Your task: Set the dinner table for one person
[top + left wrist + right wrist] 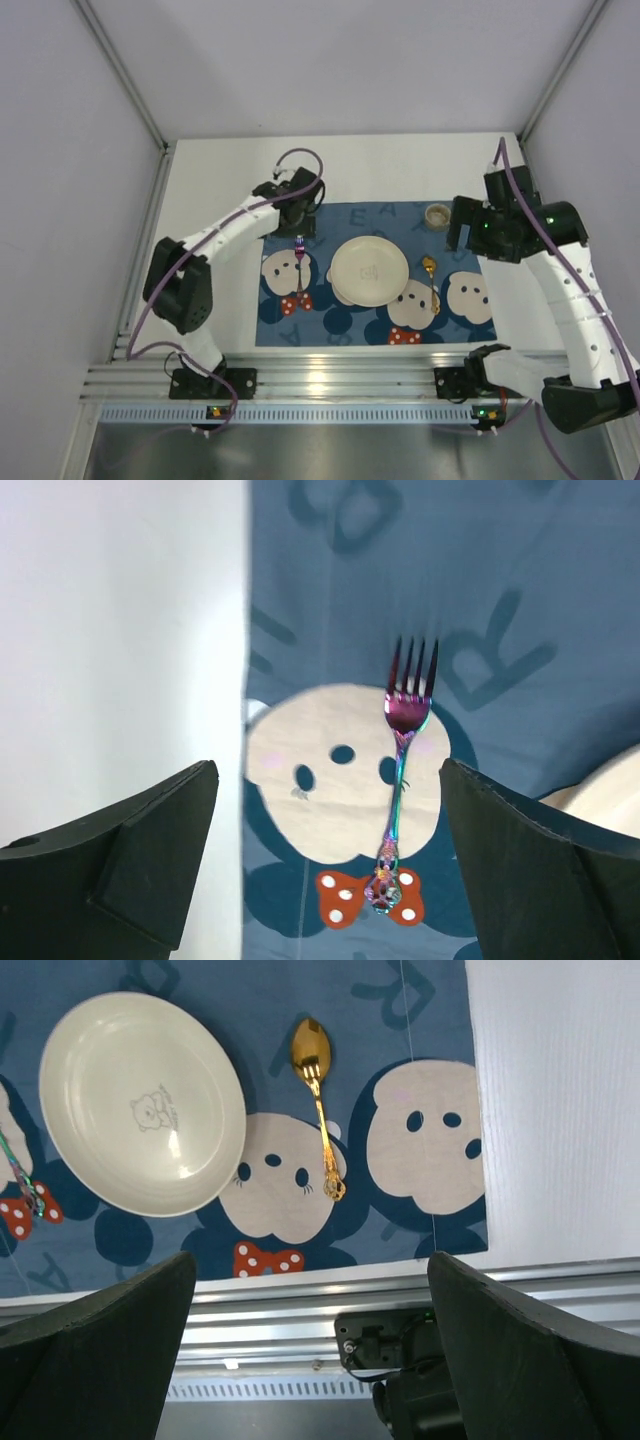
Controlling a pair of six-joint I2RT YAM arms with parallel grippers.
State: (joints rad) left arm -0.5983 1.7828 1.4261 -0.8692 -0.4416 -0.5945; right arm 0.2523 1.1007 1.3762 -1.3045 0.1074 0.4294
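On the white dinner table (210, 180) lies a blue placemat (375, 320) printed with cartoon faces. A cream plate (370, 271) sits at its middle, an iridescent fork (299, 265) to the left and a gold spoon (431, 280) to the right. My left gripper (297, 225) hangs open over the mat's far left part. In its wrist view the fork (400, 770) lies flat on the mat below the wide jaws (328, 780), untouched. My right gripper (462, 228) stands open and empty near the mat's far right corner, above the plate (140, 1100) and spoon (318, 1110).
A small cup (437, 215) stands on the mat's far right corner, close to the right gripper. An aluminium rail (330, 380) with the arm bases runs along the near edge. Grey walls close in the table on three sides.
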